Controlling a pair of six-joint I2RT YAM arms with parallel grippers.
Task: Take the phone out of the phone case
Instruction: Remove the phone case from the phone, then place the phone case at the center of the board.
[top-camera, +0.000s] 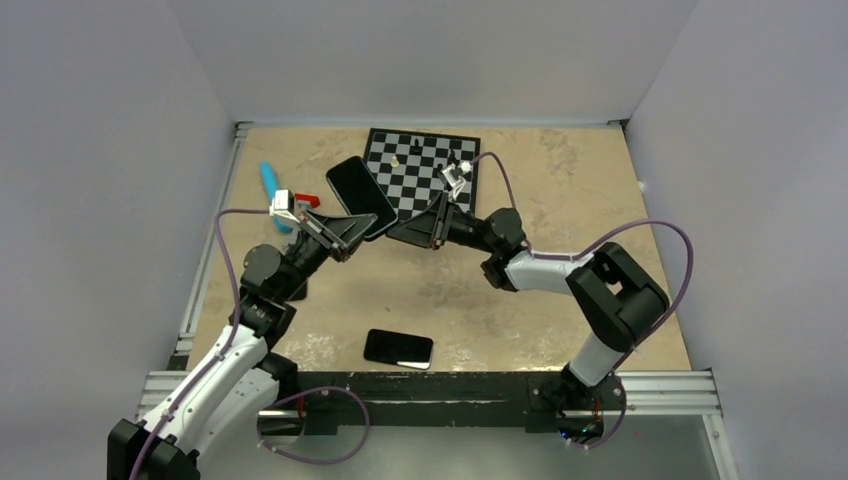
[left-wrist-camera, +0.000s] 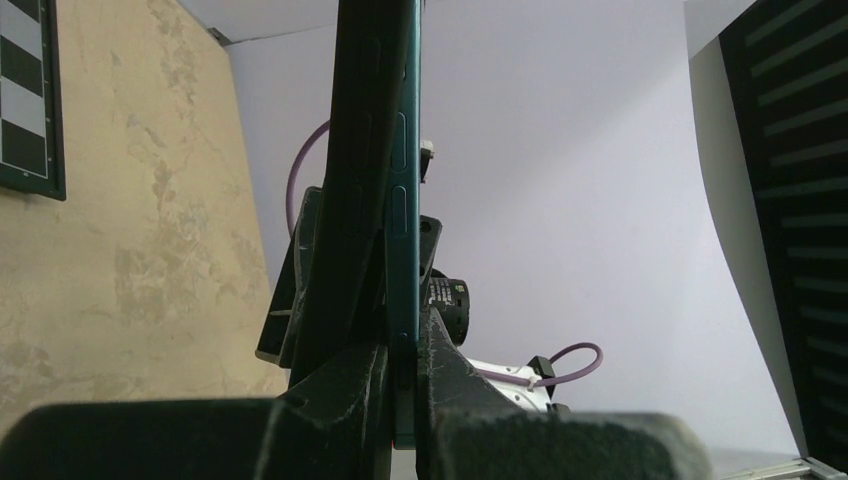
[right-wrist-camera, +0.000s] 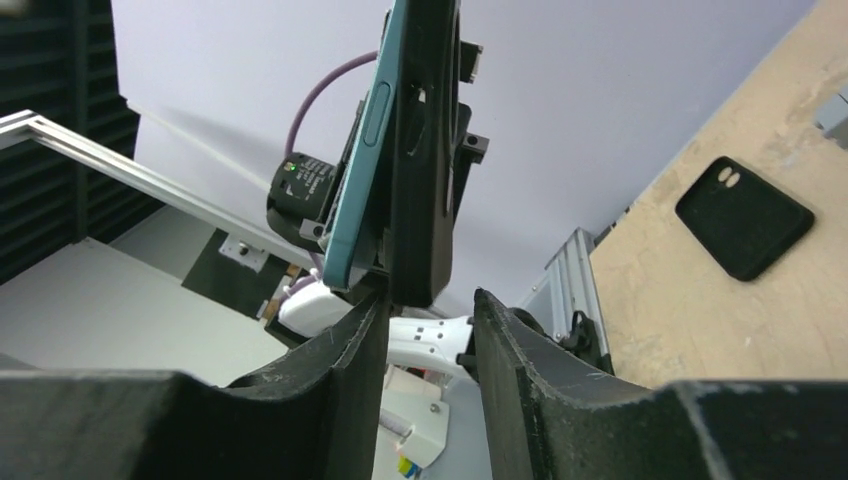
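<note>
Sandy table carries a chessboard; left of it a blue object, well nearer a black case.

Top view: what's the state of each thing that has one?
left gripper: shut on the phone
right gripper: open, jaws astride the phone case edge
phone: held up in the air, in its case
phone case: on the phone, not yet off
black slab (phone or case, cannot tell): lying flat
chessboard: lying flat
</note>
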